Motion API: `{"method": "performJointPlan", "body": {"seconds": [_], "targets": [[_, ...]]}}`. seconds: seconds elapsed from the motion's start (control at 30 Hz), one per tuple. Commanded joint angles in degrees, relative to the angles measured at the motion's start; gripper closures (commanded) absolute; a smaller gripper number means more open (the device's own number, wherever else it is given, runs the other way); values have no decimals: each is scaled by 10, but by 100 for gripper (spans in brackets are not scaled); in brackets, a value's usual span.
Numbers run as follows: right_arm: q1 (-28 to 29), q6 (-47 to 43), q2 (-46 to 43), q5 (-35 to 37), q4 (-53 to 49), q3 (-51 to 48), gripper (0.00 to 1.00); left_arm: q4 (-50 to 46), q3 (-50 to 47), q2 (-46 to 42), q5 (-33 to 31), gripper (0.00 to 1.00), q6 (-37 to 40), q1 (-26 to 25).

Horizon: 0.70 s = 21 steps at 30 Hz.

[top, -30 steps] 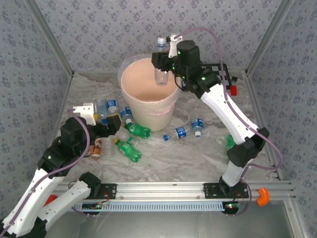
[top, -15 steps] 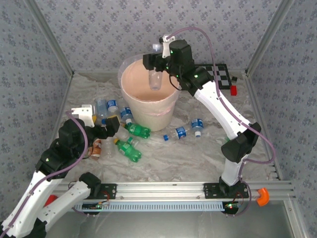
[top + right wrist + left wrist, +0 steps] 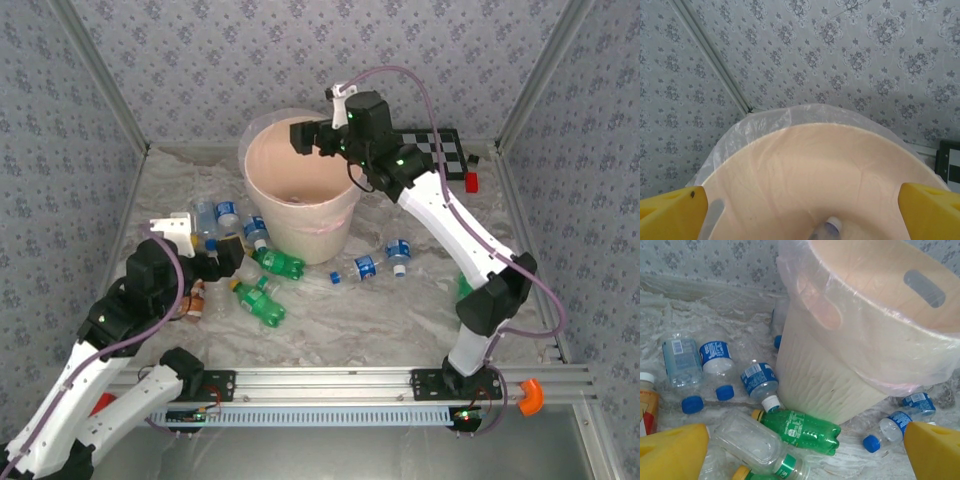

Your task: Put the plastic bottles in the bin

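Peach-cream bin (image 3: 300, 225) directly under right claw (image 3: 303, 136); claw spread wide, empty, hovering over rim. Capped bottle (image 3: 827, 228) deep inside bin, just below right claw, cap toward it. Left claw (image 3: 216, 256) also wide, gripping nothing, high over desk (image 3: 400, 320). Just ahead of left claw: green bottle (image 3: 801, 430) against bin foot, green-label bottle (image 3: 755, 447) nearest fingers. Blue-label bottles (image 3: 715, 357) farther ahead to left. Orange-brown bottle (image 3: 647, 405) beside left finger.
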Motion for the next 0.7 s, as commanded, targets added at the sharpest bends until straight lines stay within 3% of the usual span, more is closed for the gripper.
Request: {"method": "performJointPlan", "body": {"seconds": [0.0,0.33,0.67], "targets": [[1,-13,-51,5,12,-29,0,-28,-5,18,-16,0,-23,-4],[3,-20,-205,24,48,-232,0,-72,-29,78,-20,0,-120,-4],[4,-20,-368,52,61,-434,0,-31,-119,125,84,5,-304,-4]]}}
